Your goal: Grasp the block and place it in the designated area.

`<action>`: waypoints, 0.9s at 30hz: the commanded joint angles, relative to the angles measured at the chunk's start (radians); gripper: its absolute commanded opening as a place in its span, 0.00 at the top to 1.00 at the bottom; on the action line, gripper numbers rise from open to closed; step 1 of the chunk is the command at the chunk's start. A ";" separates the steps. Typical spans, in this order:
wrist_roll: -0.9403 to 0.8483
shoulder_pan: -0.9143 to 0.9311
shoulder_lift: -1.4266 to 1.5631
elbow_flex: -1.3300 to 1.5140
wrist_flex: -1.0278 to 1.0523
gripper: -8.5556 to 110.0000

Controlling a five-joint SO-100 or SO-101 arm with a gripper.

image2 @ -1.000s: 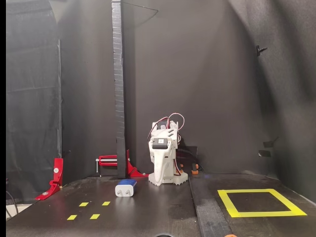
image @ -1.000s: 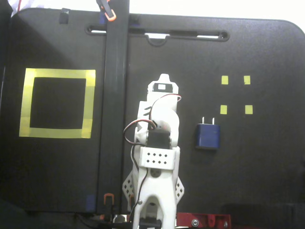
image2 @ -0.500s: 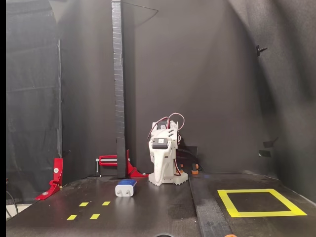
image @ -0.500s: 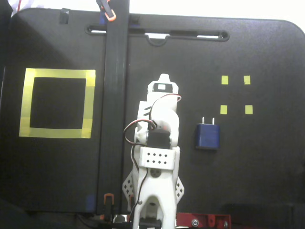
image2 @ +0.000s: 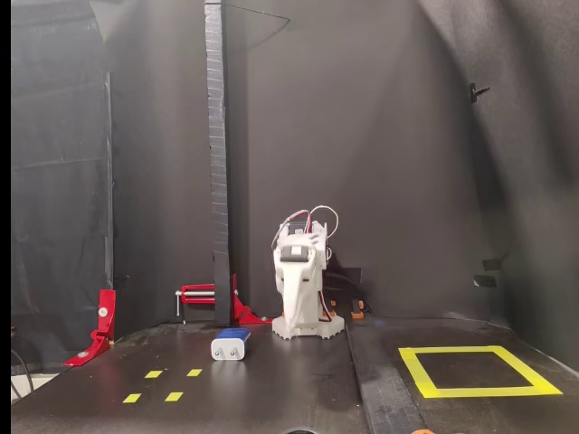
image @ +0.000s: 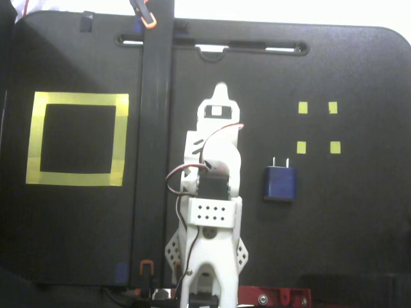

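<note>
Sitting folded up, my gripper (image: pixel 220 90) holds nothing; open or closed, I cannot tell. The block (image: pixel 279 182) waits, far from the yellow square (image: pixel 76 98).

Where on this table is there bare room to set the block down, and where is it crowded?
Bare: the black interior of the designated area, and the stretch between the block and the table's right edge in the top-down fixed view. Crowded: the centre, taken by the arm and the black strip.
</note>
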 commanded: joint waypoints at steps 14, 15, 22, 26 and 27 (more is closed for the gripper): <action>-0.006 0.015 0.006 0.006 -0.506 0.93; -0.006 0.017 0.006 0.006 -0.526 0.93; -0.014 0.020 0.006 0.006 -0.548 0.93; -0.015 0.034 0.006 0.006 -0.529 0.93; -0.015 0.043 0.006 0.006 -0.528 0.93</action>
